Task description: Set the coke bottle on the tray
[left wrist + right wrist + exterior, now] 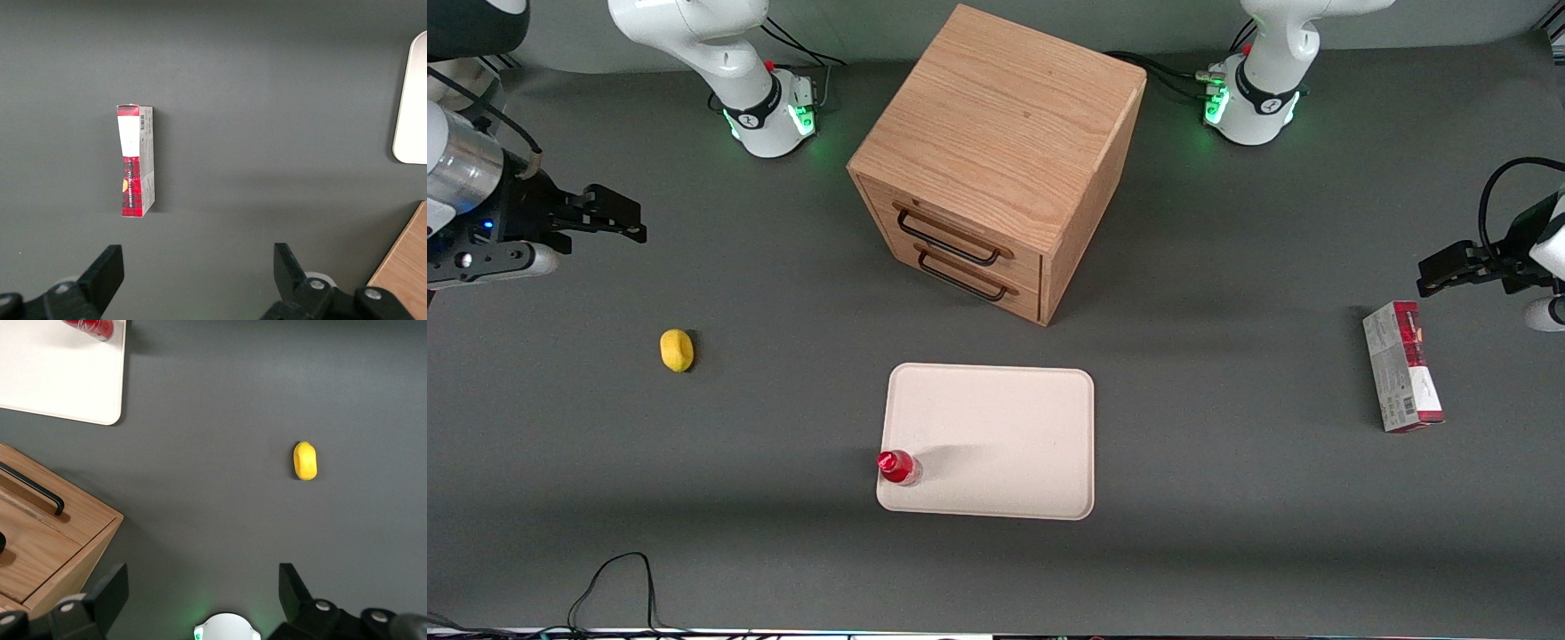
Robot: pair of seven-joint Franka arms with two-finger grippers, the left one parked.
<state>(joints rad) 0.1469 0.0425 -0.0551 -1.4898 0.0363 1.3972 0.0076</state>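
This is a robotics lab bench rather than a home or shop: a broad table (pixel 1227 498) under a plain dark-grey mat, with white robot arm bases (pixel 769 111) bolted along its edge, green status lights glowing and black cables (pixel 609 587) trailing off it. The right arm's gripper (pixel 609 218) hangs open over bare mat, and the few scattered props, a small wooden drawer cabinet (pixel 996 160), a cream tray (pixel 1005 444) and a yellow lemon (pixel 677 349), look staged for testing.
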